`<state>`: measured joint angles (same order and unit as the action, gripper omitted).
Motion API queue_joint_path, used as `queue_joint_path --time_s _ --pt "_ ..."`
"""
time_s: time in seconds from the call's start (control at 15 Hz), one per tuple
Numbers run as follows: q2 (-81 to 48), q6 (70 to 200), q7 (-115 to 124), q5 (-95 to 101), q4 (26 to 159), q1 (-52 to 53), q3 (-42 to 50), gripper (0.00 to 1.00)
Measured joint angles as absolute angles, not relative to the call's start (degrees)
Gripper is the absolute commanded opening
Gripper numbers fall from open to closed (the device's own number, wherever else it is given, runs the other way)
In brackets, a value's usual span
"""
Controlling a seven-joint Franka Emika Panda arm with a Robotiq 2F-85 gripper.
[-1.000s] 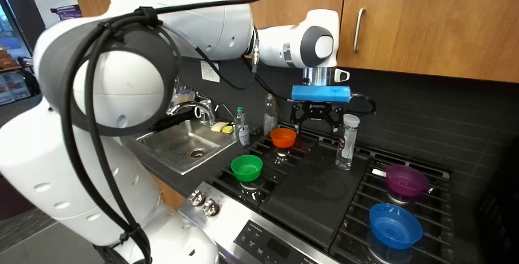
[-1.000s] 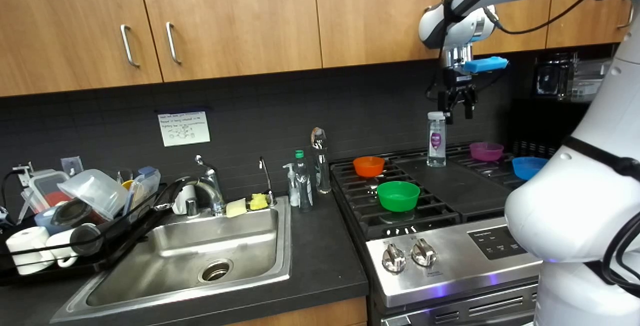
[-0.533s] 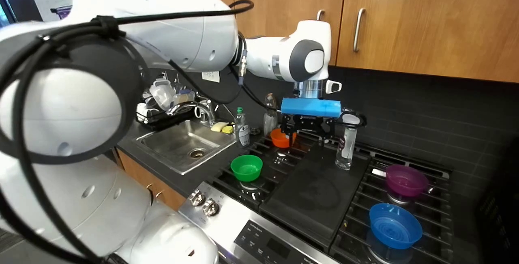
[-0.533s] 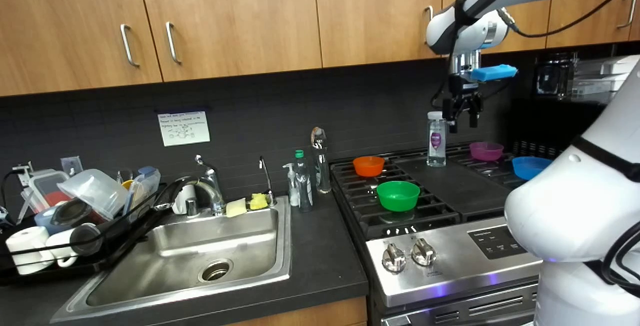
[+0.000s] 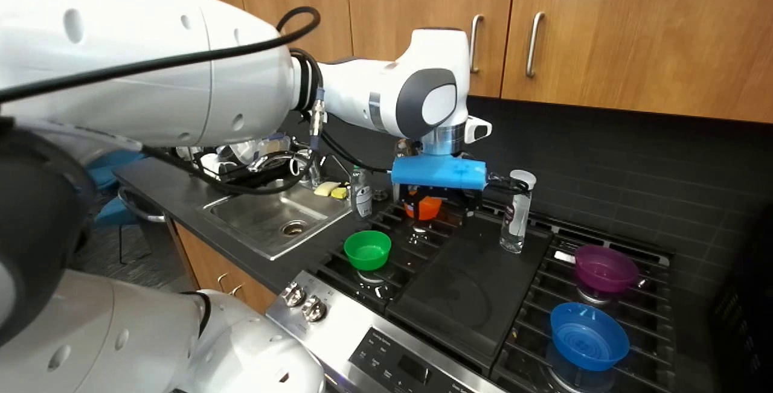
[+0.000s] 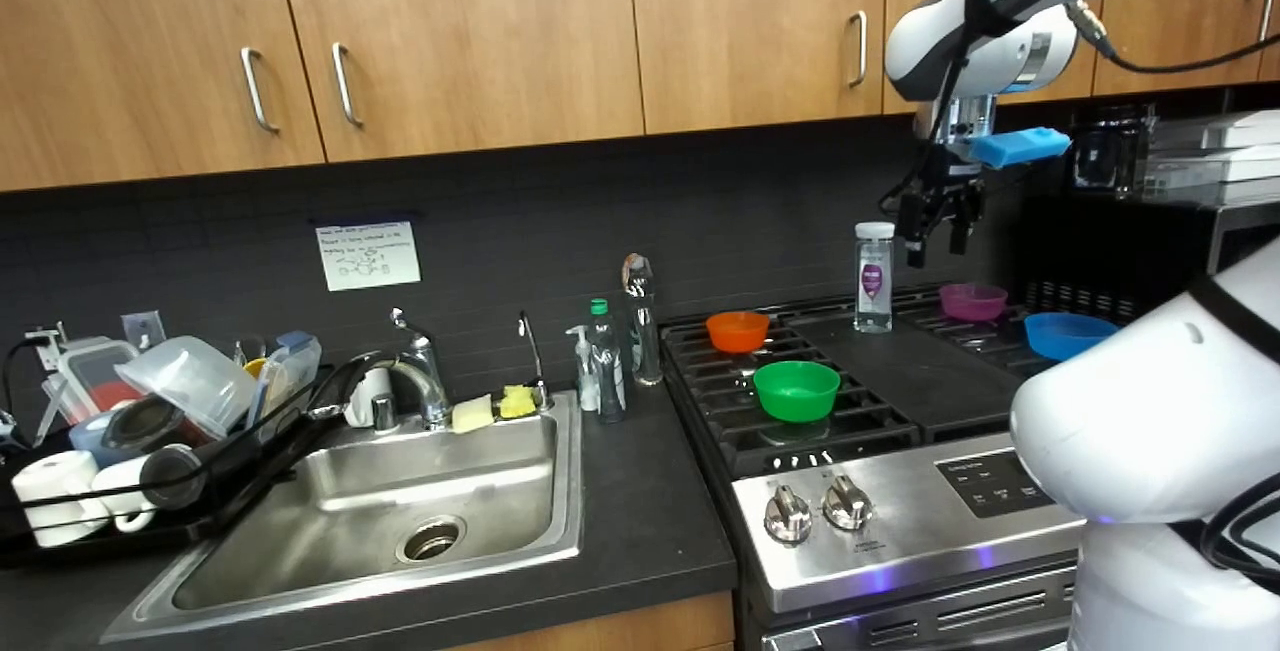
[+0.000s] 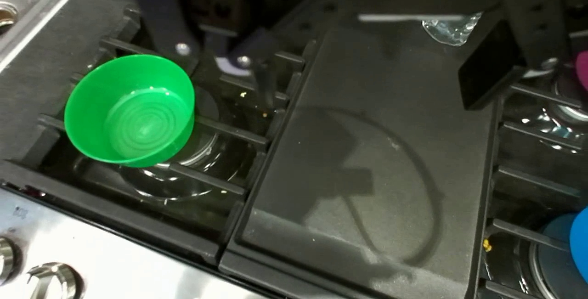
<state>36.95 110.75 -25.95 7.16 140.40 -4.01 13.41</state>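
One tall, clear bottle [image 6: 873, 274], upright, with white cap [image 6: 875, 230] and purple patch [image 6: 872, 281], near the claw [image 6: 938, 250] with fingers [image 7: 490, 67] wide apart.

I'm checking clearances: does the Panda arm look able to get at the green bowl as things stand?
Probably yes: the gripper is open and holds nothing, and in the wrist view nothing covers the green bowl on the burner grate.

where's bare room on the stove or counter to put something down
Best: the black griddle, in front of the white-capped bottle, between green bowl and blue bowl; the open claw hangs above. Also the counter strip between sink and stove. Crowded: the dish rack, and that strip's back end with bottles.
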Motion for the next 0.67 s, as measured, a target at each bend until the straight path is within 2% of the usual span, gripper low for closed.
queue_joint_path --time_s 0.67 --pt "43.9 127.5 -25.4 4.5 143.6 -3.9 15.7 1.0"
